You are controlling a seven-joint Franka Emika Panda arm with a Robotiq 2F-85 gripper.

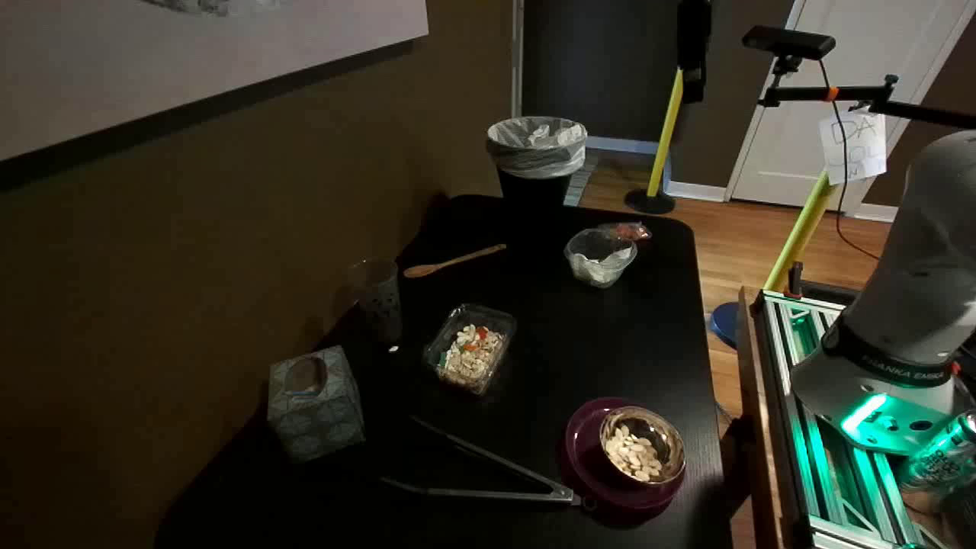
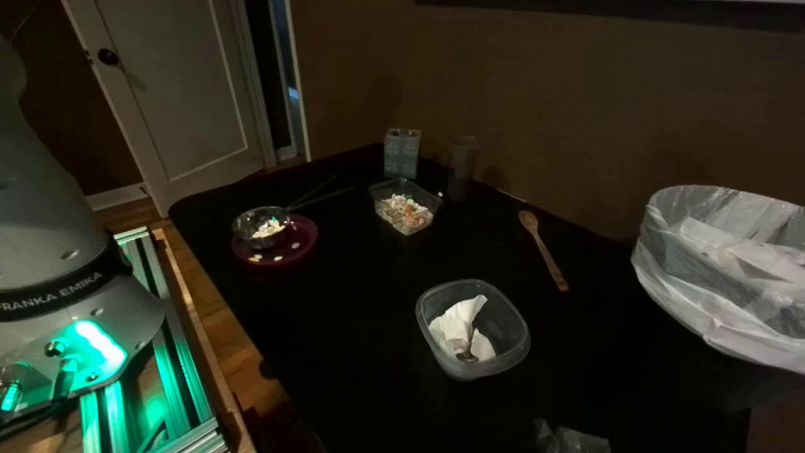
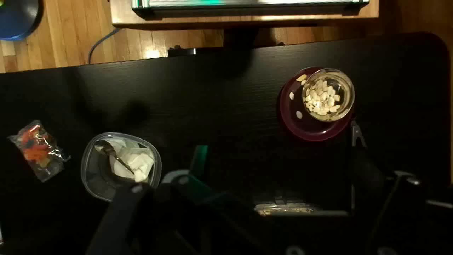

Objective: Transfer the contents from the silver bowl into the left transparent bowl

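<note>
The shiny silver bowl point(image 1: 669, 433) sits off-centre on the magenta plate point(image 1: 583, 450); it also shows in the wrist view point(image 3: 345, 90). Pale, flat bits, the contents point(image 1: 634, 455), lie heaped in it; a few lie loose on the plate point(image 3: 308, 132). The left transparent bowl point(image 1: 437, 352) is squarish and holds a beige mix with red and green pieces. In the wrist view only a strip of it point(image 3: 283, 207) shows between the fingers. My gripper point(image 3: 277, 156) is open and empty, high over the table; it shows near the top of exterior view 1 but is outside exterior view 2.
Metal tongs point(image 1: 518, 496) lie beside the plate. A rounder clear bowl point(image 2: 512, 327) holds a napkin and a metal spoon. A wooden spoon point(image 2: 544, 251), tissue box point(image 1: 316, 408), clear cup point(image 1: 379, 305), candy packet point(image 3: 37, 148) and lined bin point(image 1: 534, 156) stand or lie around.
</note>
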